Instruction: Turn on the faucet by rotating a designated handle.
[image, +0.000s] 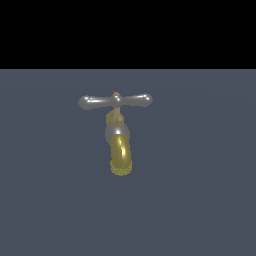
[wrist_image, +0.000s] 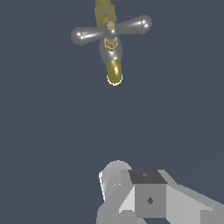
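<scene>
The faucet (image: 120, 150) stands on the dark grey floor, its curved brass spout (image: 120, 156) ending in a ribbed tip. Above the silver collar sits the handle (image: 115, 101), a slim silver crossbar with bulbous ends and a small brass knob at its centre, lying roughly level across the exterior view. The wrist view shows the same faucet (wrist_image: 112, 52) from above, with the handle (wrist_image: 111, 29) slightly slanted. Blocky grey parts of my gripper (wrist_image: 146, 192) show in the wrist view, well apart from the faucet. Whether the jaws are apart is hidden. No gripper appears in the exterior view.
A flat dark grey floor (image: 200, 200) surrounds the faucet on all sides. A black band (image: 128, 30) fills the upper part of the exterior view.
</scene>
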